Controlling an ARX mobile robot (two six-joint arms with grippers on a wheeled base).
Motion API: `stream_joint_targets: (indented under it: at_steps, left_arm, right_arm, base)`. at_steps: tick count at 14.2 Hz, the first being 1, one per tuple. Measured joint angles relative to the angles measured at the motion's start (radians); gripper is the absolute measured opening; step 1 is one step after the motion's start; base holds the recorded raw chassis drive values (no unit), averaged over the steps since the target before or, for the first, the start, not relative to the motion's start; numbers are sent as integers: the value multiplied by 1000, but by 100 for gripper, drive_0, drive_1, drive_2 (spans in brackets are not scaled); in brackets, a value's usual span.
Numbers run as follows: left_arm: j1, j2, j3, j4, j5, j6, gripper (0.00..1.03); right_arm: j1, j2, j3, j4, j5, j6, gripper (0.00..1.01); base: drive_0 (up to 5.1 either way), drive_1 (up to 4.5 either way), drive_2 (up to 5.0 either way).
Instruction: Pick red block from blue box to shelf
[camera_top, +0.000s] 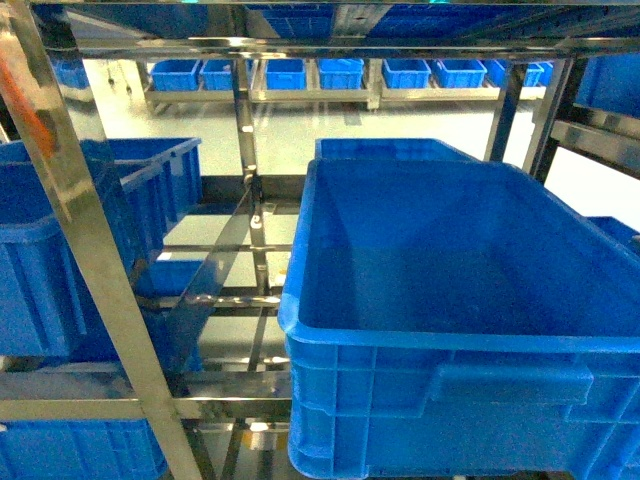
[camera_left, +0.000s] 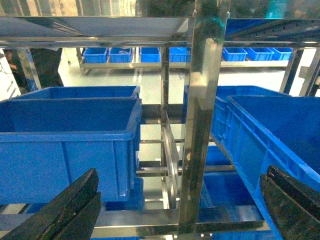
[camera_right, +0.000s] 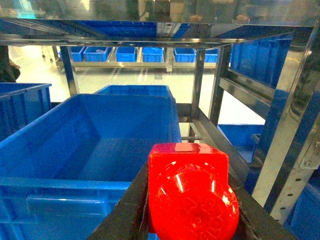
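The glossy red block (camera_right: 192, 195) fills the bottom middle of the right wrist view, its round stud facing the camera. My right gripper (camera_right: 190, 202) is shut on it, one black finger on each side. It hangs just before the steel shelf (camera_right: 200, 95), over the near right corner of a blue crate (camera_right: 75, 150). My left gripper (camera_left: 181, 192) is open and holds nothing, its fingers either side of a shiny shelf upright (camera_left: 200, 125). Neither gripper shows in the head view. Blue boxes are in view.
A large blue ribbed crate (camera_top: 450, 300) sits on the shelf tier ahead on the right, another crate (camera_top: 60, 250) on the left. A slanting steel upright (camera_top: 70, 200) stands near left. More crates (camera_top: 340, 72) line a rack across the floor.
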Motion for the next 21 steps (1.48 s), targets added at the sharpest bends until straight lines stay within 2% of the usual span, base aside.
stream_joint_targets:
  at_steps: [1,2,3,5,9,11,12,13,14,15,17,19,20,21]
  left_arm:
    - [0,0,0,0,0,0,98]
    - [0,0,0,0,0,0,98]
    - [0,0,0,0,0,0,98]
    - [0,0,0,-1,0,0,98]
    - [0,0,0,-1,0,0,98]
    - [0,0,0,-1,0,0,98]
    - [0,0,0,-1,0,0,98]
    - [0,0,0,-1,0,0,98]
    - [0,0,0,-1,0,0,98]
    - [0,0,0,-1,0,0,98]
    - [0,0,0,-1,0,0,98]
    - [0,0,0,-1,0,0,98]
    - [0,0,0,-2,0,0,98]
    - [0,0,0,-1,0,0,98]
  right_arm:
    - [7,9,10,-49,15,-11,29]
    - [50,106,58,-156,70,-42,29]
    - [54,198,65,-105,52,-45,29]
    - [50,322,66,48,48,-46,29]
    - [59,508,82,229,41,-38,29]
    - [95,883,153,554,26,-12,29]
    - [122,1075,218,707,27,12,29]
    - [145,1227,281,806,37,30,29]
    - [174,1389,367,848,45,55,29]
    - [203,1534,444,852,47,75,36]
    - [251,1720,529,921,102,101,61]
    - [263,1630,467,939,129,106,85]
    - [264,1520,396,942,141,105,97]
    - [271,1391,303,897,140,104,98]
  base:
    - [0,0,0]
    - [0,0,0]
    - [0,0,0]
    - [0,0,0]
    - [0,0,0]
    - [0,0,0]
    - [0,0,0]
    - [0,0,0]
    - [0,0,0]
    - [0,0,0]
    - [0,0,0]
    - [0,0,0]
    - [0,0,0]
    - [0,0,0]
